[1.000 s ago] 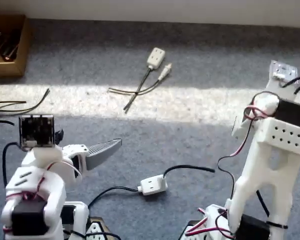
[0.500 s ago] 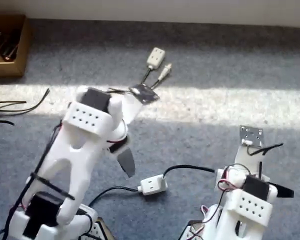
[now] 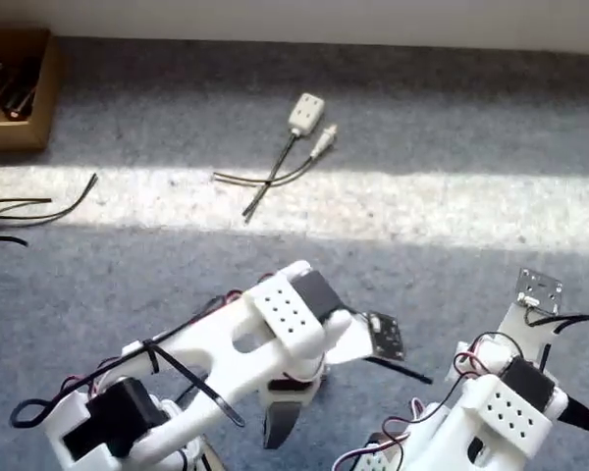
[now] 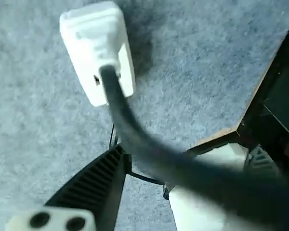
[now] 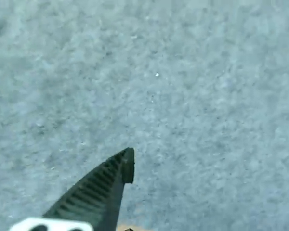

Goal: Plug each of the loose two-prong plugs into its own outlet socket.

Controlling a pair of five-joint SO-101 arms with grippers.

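Observation:
A white outlet socket [image 4: 97, 53] lies on the grey carpet, and a thick black cable [image 4: 135, 139] runs from it past my left gripper [image 4: 135, 159]. That gripper is open, hovers just short of the socket and holds nothing. In the high view the left arm [image 3: 275, 324] bends over the near middle and hides this socket; its gripper [image 3: 280, 424] points down. At the back lies a second white socket [image 3: 305, 113] with a loose plug [image 3: 324, 140] beside it and thin crossed wires [image 3: 265, 182]. My right gripper [image 5: 149, 163] is open over bare carpet at the near right [image 3: 574, 417].
A cardboard box [image 3: 15, 88] sits at the back left. Loose dark wires [image 3: 39, 208] trail in from the left edge. A black cable end [image 3: 402, 371] sticks out from under the left arm. The left arm's base board [image 4: 274, 96] is close to the near socket.
The left arm swung from the near left across the middle and dropped over the near socket, covering it. The right arm folded down and back to the near right corner.

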